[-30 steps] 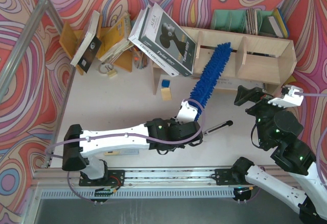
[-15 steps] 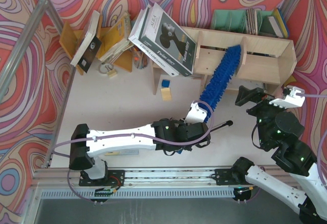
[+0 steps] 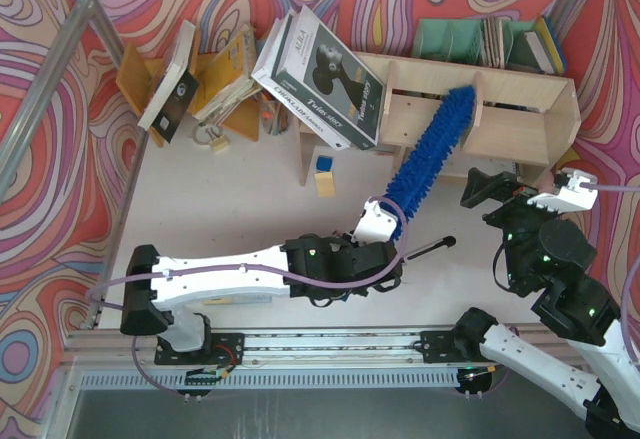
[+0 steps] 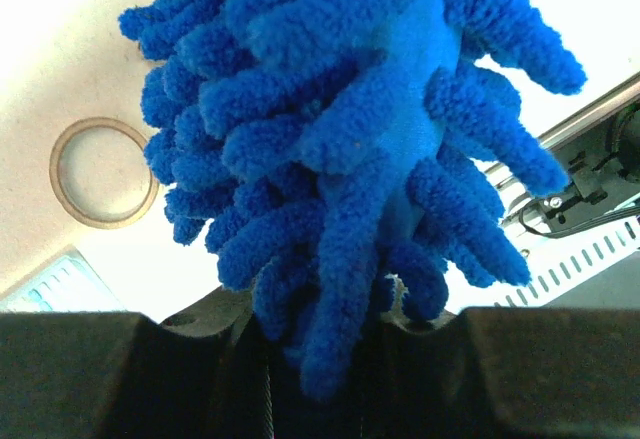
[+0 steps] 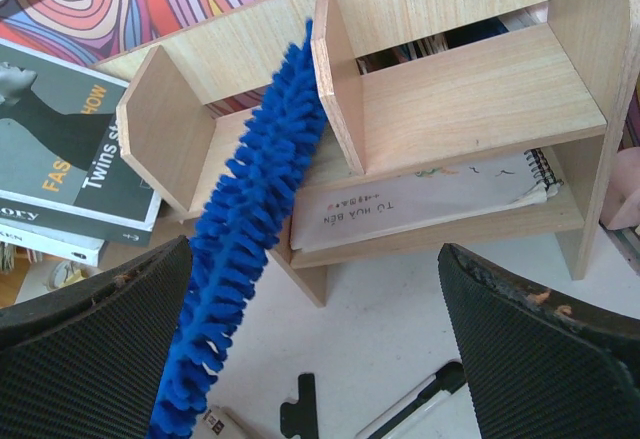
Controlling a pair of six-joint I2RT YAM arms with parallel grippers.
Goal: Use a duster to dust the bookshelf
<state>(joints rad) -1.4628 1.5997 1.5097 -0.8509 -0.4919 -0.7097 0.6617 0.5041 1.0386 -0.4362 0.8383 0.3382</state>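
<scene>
Left gripper [image 3: 383, 223] is clamped on the base of the duster [image 3: 427, 151] so the fluff reaches out ahead of its jaws onto the upper tier of the bookshelf [image 3: 520, 124], and the right gripper [image 5: 315, 331] just hangs wide open.

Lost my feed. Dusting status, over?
Left gripper shut on duster, tip at bookshelf divider. Right gripper open, holding nothing. Books leaning across shelf's left end.

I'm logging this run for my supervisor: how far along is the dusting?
Done: the duster is picked up, clamped in the left gripper. In hand: its tip lies on the upper tier of the bookshelf, beside a divider. Left: which sections are already wiped cannot be told; the right gripper hangs open, idle.
</scene>
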